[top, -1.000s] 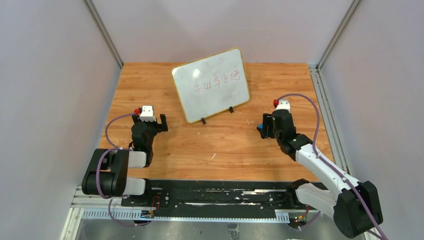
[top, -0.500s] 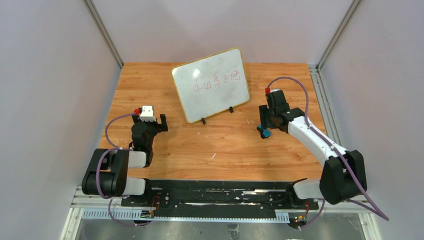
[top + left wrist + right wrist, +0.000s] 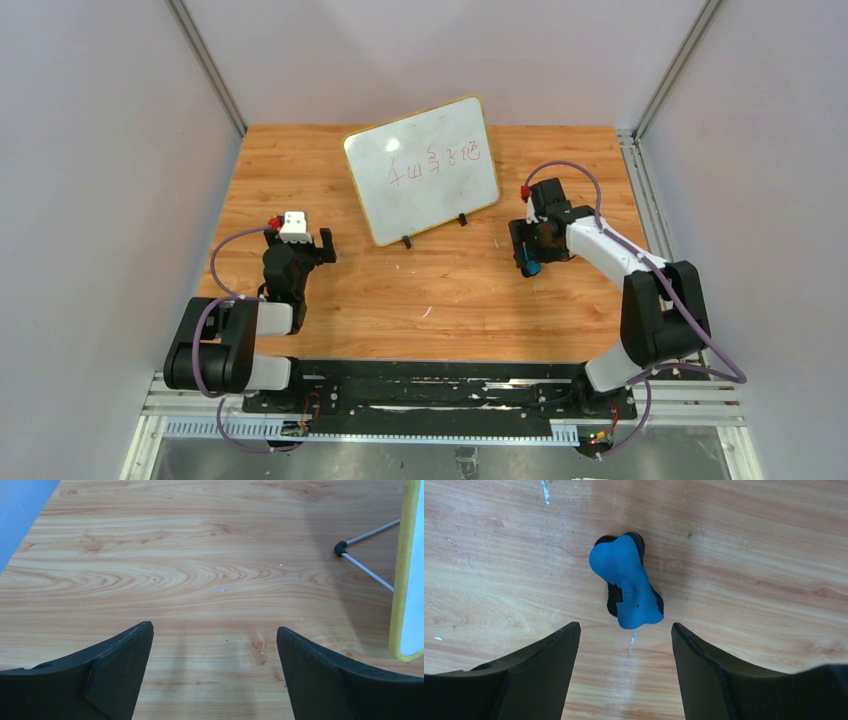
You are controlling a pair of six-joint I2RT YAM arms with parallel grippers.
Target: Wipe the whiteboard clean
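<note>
The whiteboard (image 3: 422, 170), white with a yellow frame and red marks (image 3: 435, 160), stands tilted on two black feet at the back middle of the table. Its yellow edge (image 3: 403, 575) and a wire foot (image 3: 341, 548) show at the right of the left wrist view. A blue eraser with a black underside (image 3: 626, 582) lies flat on the wood to the board's right (image 3: 531, 266). My right gripper (image 3: 624, 627) is open and points down just short of the eraser (image 3: 526, 250), not touching it. My left gripper (image 3: 215, 627) is open and empty, left of the board (image 3: 306, 246).
The wooden table (image 3: 300, 160) is walled by grey panels on the left, right and back. A black rail (image 3: 430, 390) runs along the near edge. Small white scratches (image 3: 545, 490) mark the wood near the eraser.
My right arm has folded its elbow up and swung its gripper a little left and down over the blue eraser. The left arm and the whiteboard have not moved.
</note>
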